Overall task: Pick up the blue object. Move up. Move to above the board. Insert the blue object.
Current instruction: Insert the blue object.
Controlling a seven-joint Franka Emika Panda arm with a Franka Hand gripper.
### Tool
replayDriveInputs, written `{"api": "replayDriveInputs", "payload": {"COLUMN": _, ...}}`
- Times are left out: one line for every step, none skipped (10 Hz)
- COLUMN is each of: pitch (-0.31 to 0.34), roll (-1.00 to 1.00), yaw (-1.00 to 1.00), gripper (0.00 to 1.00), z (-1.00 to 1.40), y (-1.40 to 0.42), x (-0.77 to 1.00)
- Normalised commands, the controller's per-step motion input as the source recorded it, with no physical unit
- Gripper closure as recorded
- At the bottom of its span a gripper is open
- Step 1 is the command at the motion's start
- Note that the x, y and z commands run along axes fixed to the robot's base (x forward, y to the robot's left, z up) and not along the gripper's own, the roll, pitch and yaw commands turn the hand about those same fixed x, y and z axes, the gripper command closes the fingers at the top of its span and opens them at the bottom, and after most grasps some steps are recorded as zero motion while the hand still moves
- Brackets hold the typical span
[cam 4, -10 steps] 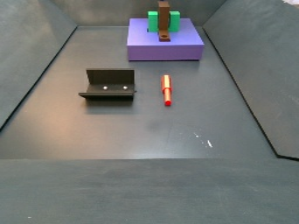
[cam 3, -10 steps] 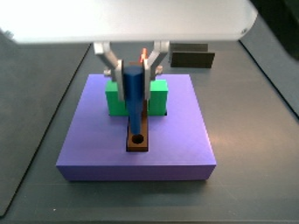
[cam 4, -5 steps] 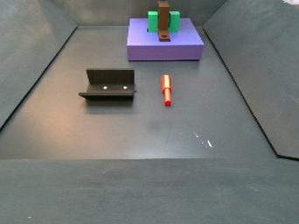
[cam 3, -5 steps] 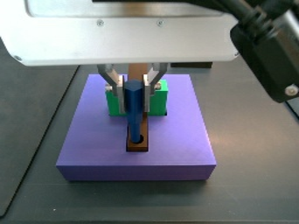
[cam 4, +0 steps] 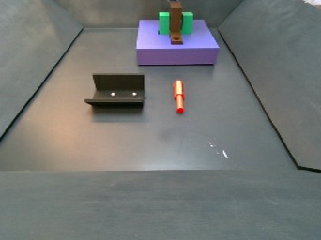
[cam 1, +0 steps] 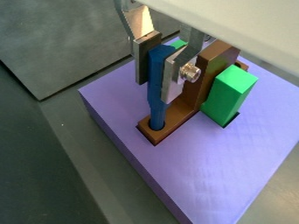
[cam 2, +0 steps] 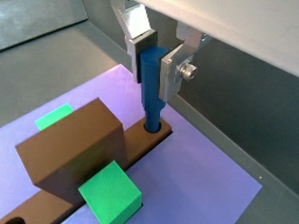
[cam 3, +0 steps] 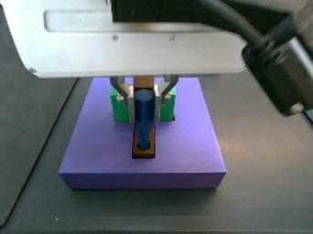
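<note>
Blue object upright, its lower tip in the board's round hole.
The pincer clamps its upper part between silver fingers; directly below lies the board, flanked by green blocks on the purple slab.

The gripper over the slab is showing flat silver metal fingers, faintly shining. The blue object between them is looking like smooth matt plastic, as are the green blocks. The board is reading as matt brown, the slab as dull purple.
</note>
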Motion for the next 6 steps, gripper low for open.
{"api": "replayDriveInputs", "payload": {"pitch": 0.0, "roll": 0.13, "yaw": 0.14, "gripper": 1.0, "z": -0.23, "y": 0.0, "x": 0.0}}
{"api": "replayDriveInputs", "payload": {"pitch": -0.01, "roll": 0.05, "yaw": 0.13, "gripper": 1.0, "z": -0.3, "y": 0.0, "x": 0.03}}
{"api": "replayDriveInputs", "payload": {"pitch": -0.033, "roll": 0.0, "yaw": 0.04, "gripper": 1.0, "z": -0.37, "y": -0.06, "x": 0.0}}
{"api": "replayDriveInputs", "payload": {"pitch": -0.029, "roll": -0.01, "yaw": 0.01, "gripper": 1.0, "z": -0.4, "y": -0.09, "x": 0.07}}
{"api": "replayDriveInputs", "payload": {"pitch": -0.027, "roll": -0.01, "yaw": 0.02, "gripper": 1.0, "z": -0.42, "y": -0.08, "x": 0.18}}
{"api": "replayDriveInputs", "payload": {"pitch": -0.039, "roll": 0.0, "yaw": 0.03, "gripper": 1.0, "z": -0.42, "y": 0.0, "x": 0.15}}
